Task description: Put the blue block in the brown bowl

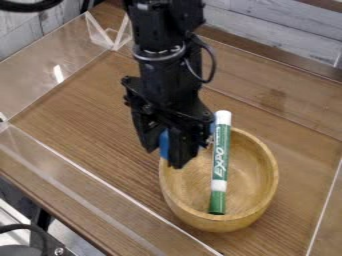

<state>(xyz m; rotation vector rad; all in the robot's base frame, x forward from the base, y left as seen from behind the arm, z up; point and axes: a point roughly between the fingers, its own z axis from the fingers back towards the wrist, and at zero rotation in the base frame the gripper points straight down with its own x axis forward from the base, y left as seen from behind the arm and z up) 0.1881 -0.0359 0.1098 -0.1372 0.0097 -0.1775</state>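
My black gripper [174, 152] hangs over the left rim of the brown bowl [254, 210], its fingers shut on the blue block [166, 142], which shows as a bright blue strip between them. The bowl is wide, shallow and of light wood, standing at the front right of the table. The block is held above the bowl's near-left edge, clear of the wood below.
A green-and-white marker [218, 162] lies in the bowl, its white cap resting on the far rim. Clear plastic walls [54, 160] fence the wooden table on the left and front. A planked wall runs along the back.
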